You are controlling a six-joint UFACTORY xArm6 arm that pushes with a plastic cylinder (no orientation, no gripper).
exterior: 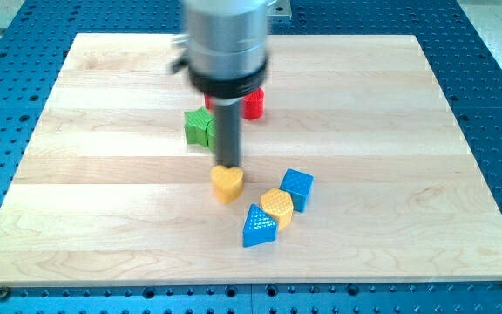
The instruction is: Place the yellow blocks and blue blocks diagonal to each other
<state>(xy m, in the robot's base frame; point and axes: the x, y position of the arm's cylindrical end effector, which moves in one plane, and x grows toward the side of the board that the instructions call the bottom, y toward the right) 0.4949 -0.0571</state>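
My tip (227, 165) sits just above the top edge of the yellow heart block (227, 184), touching or nearly touching it. To the right lies a diagonal row of three touching blocks: a blue triangle (258, 226) at the lower left, a yellow hexagon (277, 207) in the middle, and a blue cube (296, 188) at the upper right. The heart stands apart from this row, to its left.
A green block (199, 127) lies left of the rod, partly hidden by it. A red block (253, 104) lies right of the rod, partly hidden by the arm's housing (227, 44). The wooden board (103, 218) rests on a blue perforated table.
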